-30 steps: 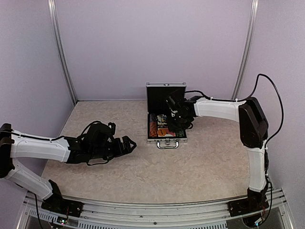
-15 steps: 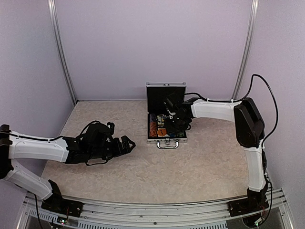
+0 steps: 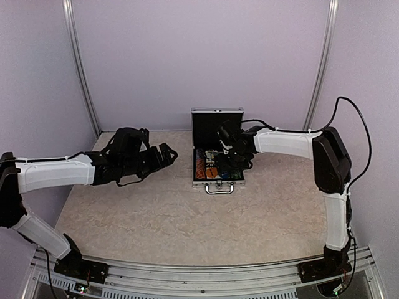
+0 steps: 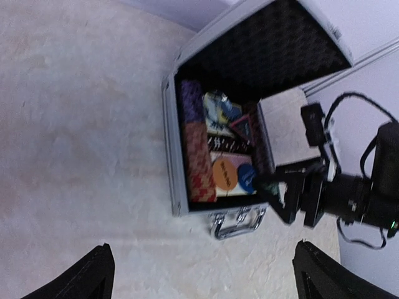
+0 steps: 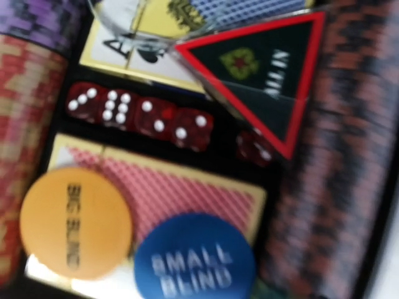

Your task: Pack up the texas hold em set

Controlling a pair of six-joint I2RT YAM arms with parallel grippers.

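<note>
Briefcase [image 3: 215, 124] lies open under right tool [image 3: 219, 163], opening unclear; left tool [image 3: 167, 153], spread, well apart.

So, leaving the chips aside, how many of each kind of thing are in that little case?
Discs: 2, orange disc and blue disc
Triangular marker: 1
Card decks: 2
Red dice: 5, one partly hidden under the marker
Total: 10

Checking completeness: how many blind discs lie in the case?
2: the orange Big Blind disc on the red-backed deck, and the blue Small Blind disc beside it. More could hide underneath.
</note>
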